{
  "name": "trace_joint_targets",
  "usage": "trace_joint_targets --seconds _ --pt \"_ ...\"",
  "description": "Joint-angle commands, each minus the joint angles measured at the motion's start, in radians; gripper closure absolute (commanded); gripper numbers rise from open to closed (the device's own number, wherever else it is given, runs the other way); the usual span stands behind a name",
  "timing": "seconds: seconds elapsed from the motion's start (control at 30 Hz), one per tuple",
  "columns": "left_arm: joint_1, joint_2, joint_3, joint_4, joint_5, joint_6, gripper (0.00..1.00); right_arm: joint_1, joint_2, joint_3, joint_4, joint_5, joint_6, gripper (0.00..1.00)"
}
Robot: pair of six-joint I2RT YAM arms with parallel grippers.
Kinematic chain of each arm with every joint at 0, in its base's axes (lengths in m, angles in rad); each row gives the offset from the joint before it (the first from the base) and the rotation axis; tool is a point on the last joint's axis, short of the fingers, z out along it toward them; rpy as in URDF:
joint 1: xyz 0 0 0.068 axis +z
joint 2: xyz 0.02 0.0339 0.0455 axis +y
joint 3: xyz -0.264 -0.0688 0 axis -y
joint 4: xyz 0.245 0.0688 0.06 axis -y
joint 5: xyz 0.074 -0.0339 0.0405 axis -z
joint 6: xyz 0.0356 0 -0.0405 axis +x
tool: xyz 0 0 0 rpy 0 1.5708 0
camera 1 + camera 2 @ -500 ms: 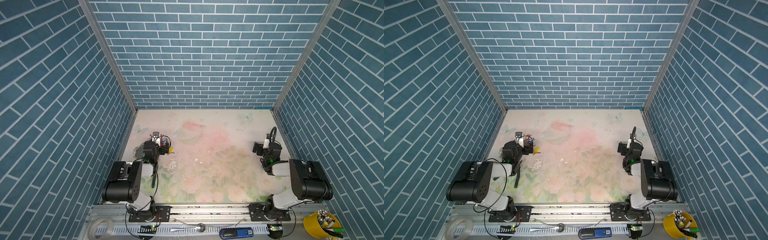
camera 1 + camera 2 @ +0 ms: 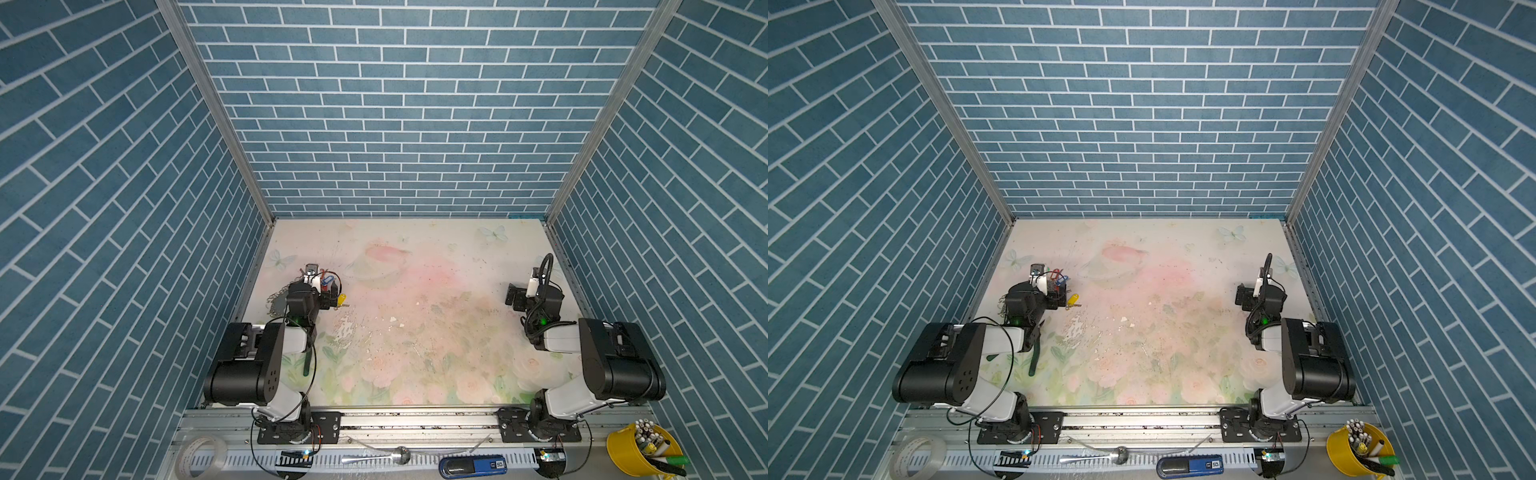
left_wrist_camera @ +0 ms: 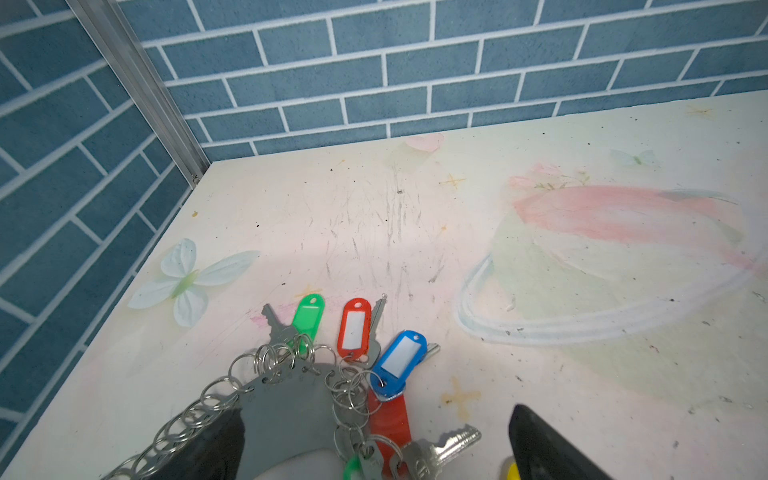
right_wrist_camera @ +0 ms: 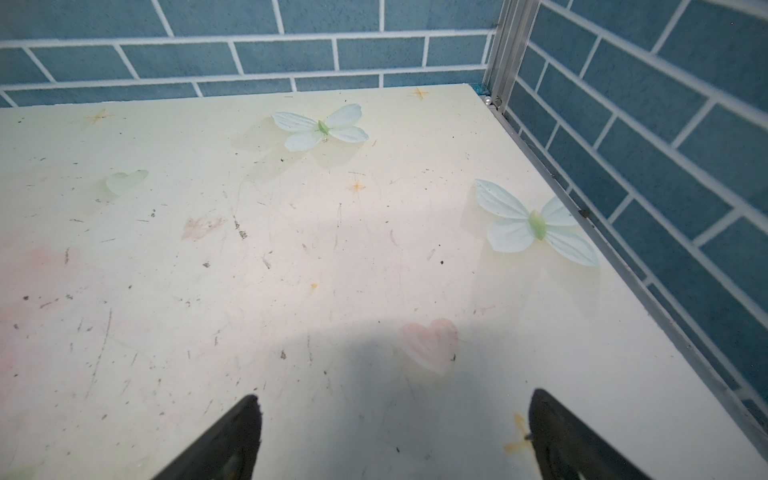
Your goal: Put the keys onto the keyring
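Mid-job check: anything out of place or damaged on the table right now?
Yes. The yellow-tagged key lies alone, apart from the keyring where the other tagged keys cluster. Beside it, a patch of the floral mat looks peeled, with white flakes.

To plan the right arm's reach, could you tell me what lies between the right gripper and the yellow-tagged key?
Only bare table, from right gripper to yellow-tagged key, in both top views.
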Motion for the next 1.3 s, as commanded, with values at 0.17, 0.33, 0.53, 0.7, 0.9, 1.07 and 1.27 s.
trace_joint_targets --seconds 0.17,0.33,0.53,0.7,0.9,1.07,1.27 --pt "0.005 0.003 0.015 0.001 0.004 0.003 0.0 -0.002 0.002 0.035 0.007 -0.014 0.002 0.01" --pt "0.005 0.003 0.014 0.001 0.006 0.004 0.0 -0.003 0.001 0.032 0.009 -0.014 0.002 0.01" --pt "0.006 0.003 0.015 0.001 0.004 0.003 0.0 -0.003 0.001 0.033 0.01 -0.013 0.0 0.01" --pt "0.005 0.001 0.004 0.017 -0.001 0.002 0.0 -0.004 0.001 0.034 0.009 -0.013 0.0 0.01" --pt "0.005 -0.029 -0.081 0.157 -0.007 0.0 0.0 -0.003 -0.001 0.027 0.018 -0.023 -0.006 0.01" --pt "-0.013 -0.175 -0.16 0.177 -0.049 0.01 0.01 -0.002 -0.025 -0.018 0.079 -0.099 -0.037 0.01" --pt "-0.052 -0.394 -0.146 -0.038 -0.104 0.001 0.0 -0.001 -0.114 -0.061 0.079 -0.114 -0.047 0.01"
